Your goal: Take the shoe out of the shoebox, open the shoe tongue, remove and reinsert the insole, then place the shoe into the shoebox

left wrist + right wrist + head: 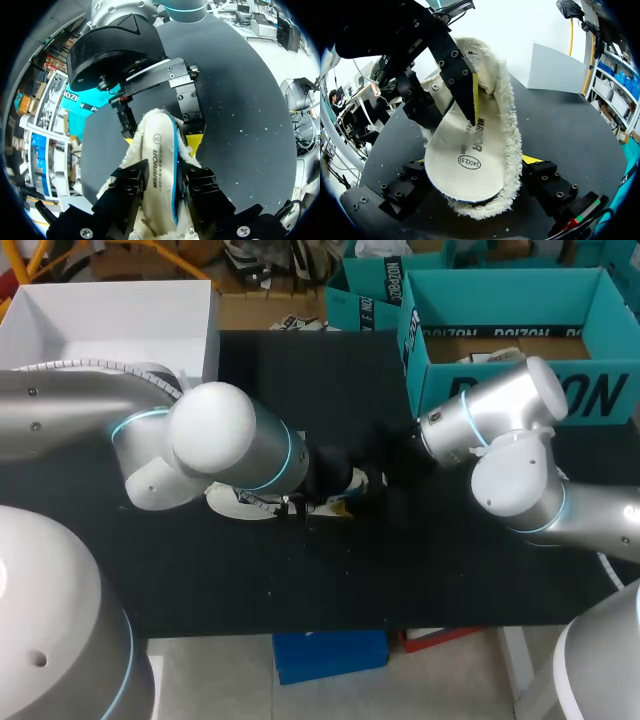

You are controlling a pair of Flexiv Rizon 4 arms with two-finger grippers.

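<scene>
A white insole point(470, 155) with a blue edge point(174, 165) is still in the fleece-lined shoe on the black table. My left gripper point(162, 185) is still part open about it, one finger point(455, 75) pressed on its printed face and the other behind. My right gripper point(475, 175) faces it from the other side and stands open, its wide fingers point(550, 185) on either side of the insole's rounded end without pinching it. In the head view both grippers meet mid-table near the insole point(345, 502). A bit of the white shoe point(240, 502) shows under my left arm. The teal shoebox point(520, 390) stands at the back right.
A white open box point(110, 320) stands at the back left corner of the black table point(300, 590). A second teal box point(365, 295) sits behind the shoebox. My left arm's bulky joints cover the table's left middle.
</scene>
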